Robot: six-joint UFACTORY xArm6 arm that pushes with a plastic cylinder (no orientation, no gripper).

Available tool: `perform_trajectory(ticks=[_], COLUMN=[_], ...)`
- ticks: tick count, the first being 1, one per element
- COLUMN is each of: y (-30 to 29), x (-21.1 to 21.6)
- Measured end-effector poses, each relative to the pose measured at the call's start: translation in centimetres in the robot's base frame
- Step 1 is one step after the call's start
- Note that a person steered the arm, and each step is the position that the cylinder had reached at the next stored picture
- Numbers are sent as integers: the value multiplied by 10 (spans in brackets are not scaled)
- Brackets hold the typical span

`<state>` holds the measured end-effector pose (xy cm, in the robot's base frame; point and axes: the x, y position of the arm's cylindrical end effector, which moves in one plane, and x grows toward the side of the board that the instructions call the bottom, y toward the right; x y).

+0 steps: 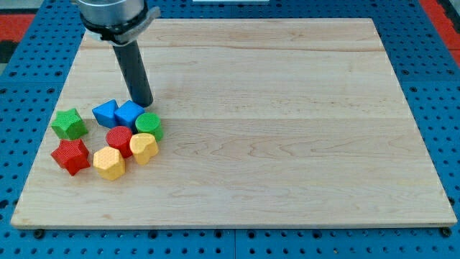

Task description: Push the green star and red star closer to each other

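The green star point(69, 124) lies near the board's left edge. The red star point(70, 156) lies just below it, a small gap between them. My tip point(144, 103) rests on the board at the upper right of the cluster, touching or almost touching the top of a blue block point(130, 113). The tip is well to the right of both stars.
The cluster to the right of the stars holds another blue block point(106, 113), a green cylinder point(149, 126), a red cylinder point(119, 139), a yellow block point(144, 148) and a second yellow block point(109, 163). The wooden board point(287, 108) lies on a blue pegboard.
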<state>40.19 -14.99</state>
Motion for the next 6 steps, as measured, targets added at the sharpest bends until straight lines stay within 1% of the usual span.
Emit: perform_trajectory(ticks=[1,2,3,4,6], y=[-18,-79,-116,-122,-123], x=[-19,-18,-13,26,58])
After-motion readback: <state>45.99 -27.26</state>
